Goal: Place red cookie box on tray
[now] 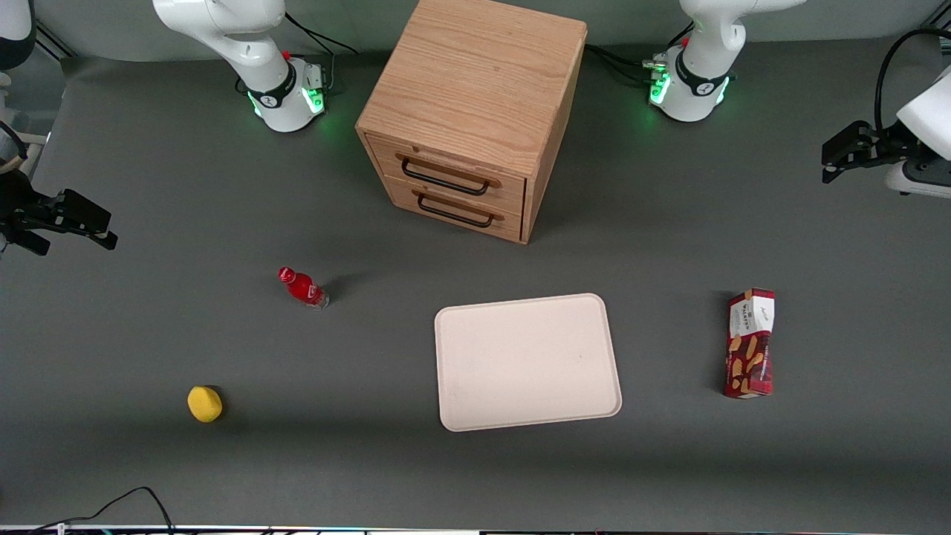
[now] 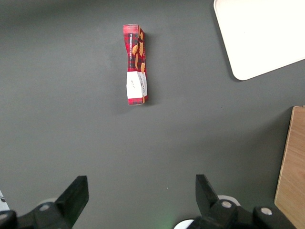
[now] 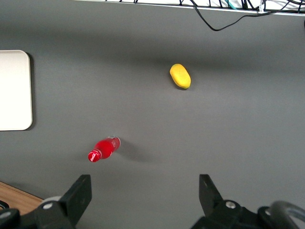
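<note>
The largest thing on the desk is the cabinet, set farthest from the front camera. The tray is laid flat nearer that camera, nothing on it. The cookie box is found lying on the desk toward the working arm's end, well apart from the tray. The pincer is held high above the desk, spread wide apart, nothing gripped.

Box: printed card, slight sheen. Tray: matt (smooth). Cabinet: grained wood. Gripper, above the table: black plastic.
</note>
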You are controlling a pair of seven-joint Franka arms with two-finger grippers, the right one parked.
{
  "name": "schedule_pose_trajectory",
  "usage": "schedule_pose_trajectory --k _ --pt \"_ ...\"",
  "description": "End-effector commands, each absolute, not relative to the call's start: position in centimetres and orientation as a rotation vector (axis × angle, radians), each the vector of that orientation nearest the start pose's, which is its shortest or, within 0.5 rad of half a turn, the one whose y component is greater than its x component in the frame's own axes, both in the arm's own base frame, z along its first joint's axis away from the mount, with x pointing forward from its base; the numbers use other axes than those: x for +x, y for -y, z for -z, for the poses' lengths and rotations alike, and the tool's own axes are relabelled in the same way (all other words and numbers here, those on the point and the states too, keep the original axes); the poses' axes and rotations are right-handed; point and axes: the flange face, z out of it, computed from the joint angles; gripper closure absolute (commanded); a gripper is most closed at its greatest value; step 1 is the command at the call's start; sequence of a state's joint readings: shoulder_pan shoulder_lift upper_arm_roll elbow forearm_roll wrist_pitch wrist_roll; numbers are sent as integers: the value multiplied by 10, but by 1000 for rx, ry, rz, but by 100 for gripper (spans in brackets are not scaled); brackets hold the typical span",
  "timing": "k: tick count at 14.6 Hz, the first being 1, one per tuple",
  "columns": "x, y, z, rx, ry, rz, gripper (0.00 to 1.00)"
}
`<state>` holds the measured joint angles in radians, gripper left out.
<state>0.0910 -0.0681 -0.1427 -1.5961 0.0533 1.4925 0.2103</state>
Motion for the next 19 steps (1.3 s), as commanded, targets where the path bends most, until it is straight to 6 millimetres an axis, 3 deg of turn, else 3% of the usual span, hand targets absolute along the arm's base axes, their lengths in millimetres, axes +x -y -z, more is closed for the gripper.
schedule_pose_trajectory --k 1,7,12,16,19 --pt "515 22 -651 -3055 -476 -58 0" --pt "516 9 -656 -3084 -456 -64 0" --pt "527 3 -642 -3095 -445 -84 0" --pt "553 -2 -609 -3100 -445 -94 0" --pt "604 -7 -543 -3108 -448 -57 0"
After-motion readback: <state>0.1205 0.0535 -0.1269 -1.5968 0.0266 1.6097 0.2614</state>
